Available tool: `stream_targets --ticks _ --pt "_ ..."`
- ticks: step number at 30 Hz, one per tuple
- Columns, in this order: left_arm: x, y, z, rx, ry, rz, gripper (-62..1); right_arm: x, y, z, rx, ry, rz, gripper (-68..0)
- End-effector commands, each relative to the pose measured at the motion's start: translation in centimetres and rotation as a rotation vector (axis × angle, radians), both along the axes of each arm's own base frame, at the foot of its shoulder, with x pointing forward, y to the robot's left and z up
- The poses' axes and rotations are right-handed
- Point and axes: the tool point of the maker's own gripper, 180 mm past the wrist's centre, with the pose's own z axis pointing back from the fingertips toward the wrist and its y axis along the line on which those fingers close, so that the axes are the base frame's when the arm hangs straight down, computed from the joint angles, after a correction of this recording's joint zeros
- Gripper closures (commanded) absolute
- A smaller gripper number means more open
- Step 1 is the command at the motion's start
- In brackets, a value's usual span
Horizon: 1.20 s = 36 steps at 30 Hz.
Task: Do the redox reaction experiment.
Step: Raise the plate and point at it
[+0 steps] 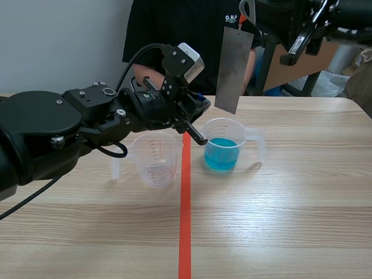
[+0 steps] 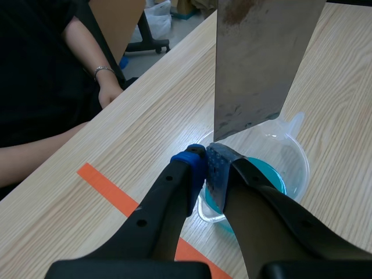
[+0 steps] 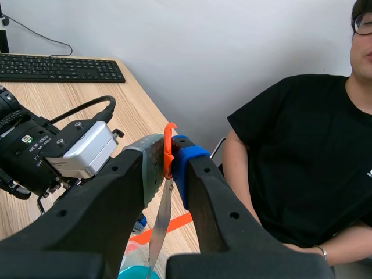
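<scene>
The thin grey rectangular metal plate (image 1: pixel 234 70) hangs in the upper middle of the scene view, slightly tilted. Its lower edge is just above the rim of the clear plastic beaker of blue liquid (image 1: pixel 222 152) and not yet in the liquid. That beaker stands at the frame's centre, just right of the orange-red tape line (image 1: pixel 185 221) on the pale wooden table (image 1: pixel 290 221). The right gripper (image 3: pixel 169 157), at the scene's top edge, is clamped on a small orange tab (image 3: pixel 169 136) at the plate's top, so the plate dangles from that one point. The left gripper (image 2: pixel 209 165) has its fingers drawn nearly together in the air above and to the left of the beaker. It looks to be holding nothing, though from here I can't be sure.

The worry is that loose hang. If the plate swings as it goes down, a corner could catch the rim or strike the left fingers. That could jolt the beaker and slop blue liquid toward the empty clear plastic beaker (image 1: pixel 156 160) left of the tape. If the tab slips, the plate drops and splashes. The person in a black shirt (image 1: pixel 174 29) sits close across the table, within reach of a splash.
</scene>
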Motion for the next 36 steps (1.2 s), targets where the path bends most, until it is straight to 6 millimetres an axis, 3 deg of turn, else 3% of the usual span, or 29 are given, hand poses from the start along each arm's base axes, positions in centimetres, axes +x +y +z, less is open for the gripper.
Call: stream_targets --ticks 1,27,31,36 --pt "0.3 -0.9 1.9 -0.036 -0.04 -0.016 -3.4 -0.1 -0.1 1.6 0.019 -0.042 0.005 -1.5" --pt "0.4 -0.7 1.8 -0.035 -0.041 -0.015 -3.4 -0.1 -0.1 1.6 0.019 -0.042 0.005 -1.5" --pt "0.6 0.9 1.2 -0.013 -0.035 0.005 -3.4 -0.1 -0.1 1.7 0.02 -0.043 0.005 -1.5" --pt "-0.1 5.6 0.6 0.007 -0.016 0.05 -3.4 -0.1 -0.1 1.7 0.02 -0.043 0.005 -1.5"
